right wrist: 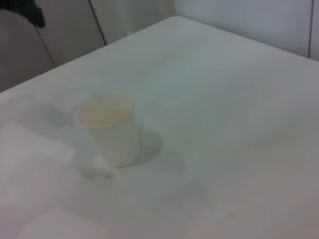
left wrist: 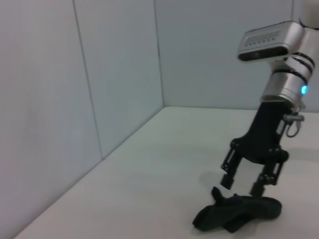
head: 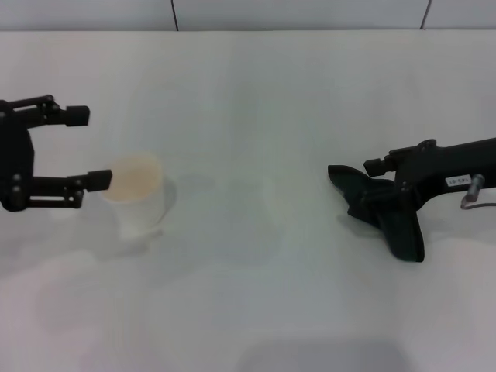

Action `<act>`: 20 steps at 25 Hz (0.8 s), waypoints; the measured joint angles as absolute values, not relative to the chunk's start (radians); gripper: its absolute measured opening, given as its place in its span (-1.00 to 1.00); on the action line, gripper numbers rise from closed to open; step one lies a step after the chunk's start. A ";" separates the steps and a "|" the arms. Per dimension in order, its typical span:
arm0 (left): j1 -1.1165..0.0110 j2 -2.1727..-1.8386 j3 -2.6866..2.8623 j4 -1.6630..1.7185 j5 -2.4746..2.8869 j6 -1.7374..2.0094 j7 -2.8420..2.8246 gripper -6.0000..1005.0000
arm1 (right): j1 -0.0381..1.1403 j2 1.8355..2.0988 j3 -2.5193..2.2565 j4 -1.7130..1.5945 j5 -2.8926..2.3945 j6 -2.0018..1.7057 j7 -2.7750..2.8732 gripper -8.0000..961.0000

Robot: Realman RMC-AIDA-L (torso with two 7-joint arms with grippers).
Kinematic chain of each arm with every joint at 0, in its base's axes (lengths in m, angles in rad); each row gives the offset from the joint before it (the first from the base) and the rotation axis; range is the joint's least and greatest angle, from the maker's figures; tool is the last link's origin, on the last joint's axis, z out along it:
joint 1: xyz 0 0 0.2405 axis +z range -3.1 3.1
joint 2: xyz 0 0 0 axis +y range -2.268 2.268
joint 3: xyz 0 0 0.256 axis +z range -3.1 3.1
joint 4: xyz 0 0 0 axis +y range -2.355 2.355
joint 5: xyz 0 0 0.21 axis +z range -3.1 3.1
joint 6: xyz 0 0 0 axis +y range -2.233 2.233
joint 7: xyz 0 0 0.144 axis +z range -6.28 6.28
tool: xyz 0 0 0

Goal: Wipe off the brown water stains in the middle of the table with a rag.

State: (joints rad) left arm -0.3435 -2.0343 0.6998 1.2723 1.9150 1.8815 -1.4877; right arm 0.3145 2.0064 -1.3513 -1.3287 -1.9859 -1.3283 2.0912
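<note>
Head view: white desk (head: pixel 256 310), plain, walls behind. Whitish translucent cup (head: pixel 138 194) w/ orange-tinted rim stands upright on the left side of the desk.

L tool (head: pixel 82 147) at far left, fingers spread wide, gripping nothing; lower fingertip well above the cup rim, no contact.

R tool (left wrist: pixel 242 182) on the right side, well apart from the cup. Left wrist view shows it pointing down just above the rag (left wrist: pixel 238 213), fingers parted, tips at or nearly at the cloth; no grip visible. Rag dark, wrinkled, lying flat on the desk, partly under the R tool in head view.

Brown stain: no distinct blotch discernible at desk centre in any view.
</note>
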 joint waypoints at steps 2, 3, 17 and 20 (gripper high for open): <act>-0.341 -2.036 0.711 1.272 1.914 1.881 -1.490 0.71 | 0.318 2.006 -1.337 -1.323 -1.984 -1.338 2.091 0.39; -0.341 -2.037 0.715 1.271 1.914 1.881 -1.490 0.71 | 0.320 2.006 -1.331 -1.321 -1.984 -1.342 2.091 0.38; -0.351 -2.045 0.724 1.265 1.924 1.875 -1.494 0.71 | 0.330 2.008 -1.324 -1.309 -1.934 -1.340 2.010 0.35; -0.351 -2.045 0.724 1.263 1.926 1.869 -1.494 0.71 | 0.342 2.008 -1.321 -1.297 -1.932 -1.339 2.005 0.35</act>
State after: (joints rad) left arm -0.3514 -2.0450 0.7241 1.2629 1.9256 1.8693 -1.4942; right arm 0.3420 2.0080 -1.3208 -1.2966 -1.9321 -1.3392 2.0052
